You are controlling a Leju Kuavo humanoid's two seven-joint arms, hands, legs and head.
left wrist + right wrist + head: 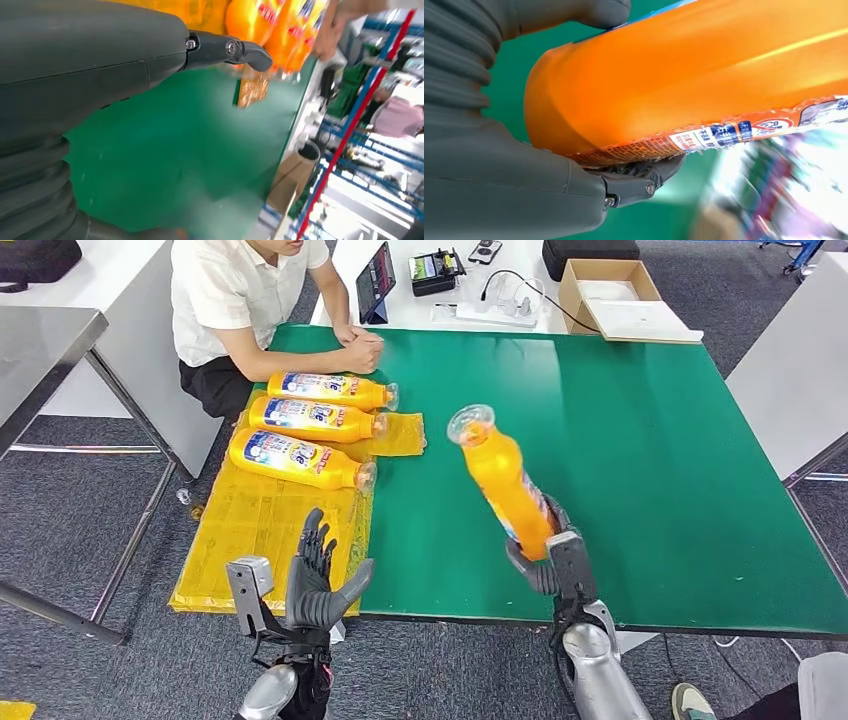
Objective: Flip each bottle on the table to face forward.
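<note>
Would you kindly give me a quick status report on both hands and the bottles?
Right hand grips one orange bottle, lifted, tilted. Left hand open, holding nothing. Three bottles lying on the yellow sheet. Person's hands rest nearby.

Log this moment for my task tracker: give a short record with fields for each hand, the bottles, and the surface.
right hand: grips the held orange bottle by its base, tilted, cap end away from the robot
left hand: holds nothing, fingers apart, at the table's near edge
lying bottles: three side by side on the yellow sheet, labels up
surface: green table
person: seated at the far left corner
</note>
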